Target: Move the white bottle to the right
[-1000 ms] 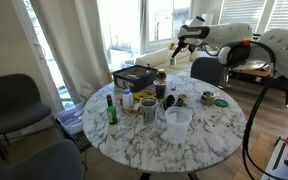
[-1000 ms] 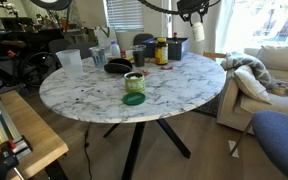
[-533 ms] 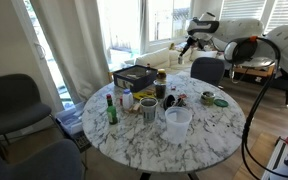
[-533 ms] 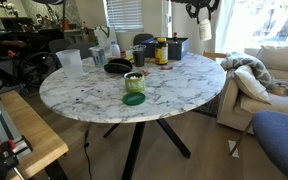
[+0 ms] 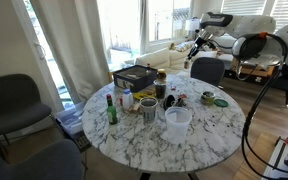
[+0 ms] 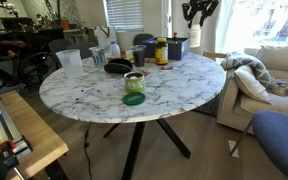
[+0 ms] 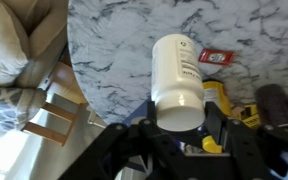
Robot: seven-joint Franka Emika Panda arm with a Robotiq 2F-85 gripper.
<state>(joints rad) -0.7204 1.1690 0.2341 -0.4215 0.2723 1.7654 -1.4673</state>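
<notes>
Surface (image 5: 216, 132): round white marble top with grey veins, seen in both exterior views (image 6: 179, 88) and filling the background of the wrist view (image 7: 124, 35). A cluster of containers stands on one half.
Arm (image 5: 222, 19): white, reaching in high beyond the far edge of the surface.
Pincer (image 7: 181, 118): clamped on the white bottle, one dark finger on each side near the capped end. In both exterior views it hangs well above the surface level, out past the rim (image 5: 195, 46) (image 6: 198, 12).
Tub (image 5: 177, 120): wide, translucent white, upright on the surface near its edge.
Green bottle (image 5: 111, 108): glass, upright, well apart from the tub.
White bottle (image 7: 179, 75): slim, labelled, white cap toward the wrist camera; lifted clear of the surface, held in the pincer. Plain to make out in the second exterior view.
Packet (image 7: 214, 57): small, red and white, flat on the surface, just beside the bottle in the wrist view.
</notes>
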